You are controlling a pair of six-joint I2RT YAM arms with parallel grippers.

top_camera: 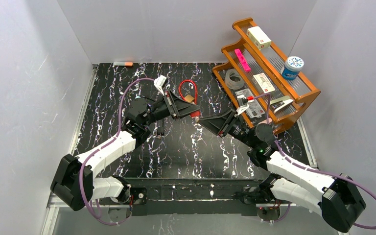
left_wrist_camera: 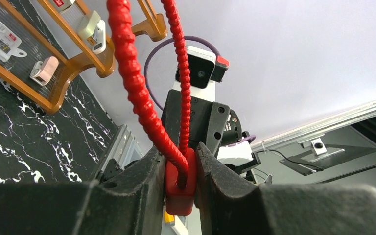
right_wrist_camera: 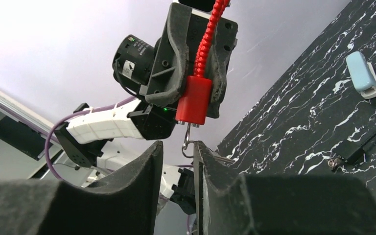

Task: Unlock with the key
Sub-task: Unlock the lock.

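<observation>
Left jaws clench the red lock barrel [right_wrist_camera: 193,100], its axis aimed into the right jaws' gap, where the key ring [right_wrist_camera: 188,141] sits; grip there unclear.

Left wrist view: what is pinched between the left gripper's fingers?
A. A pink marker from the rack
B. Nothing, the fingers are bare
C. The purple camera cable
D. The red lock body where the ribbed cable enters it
D: the red lock body sits squeezed between the two black fingers of the left gripper, with the red cable rising out of its top.
</observation>
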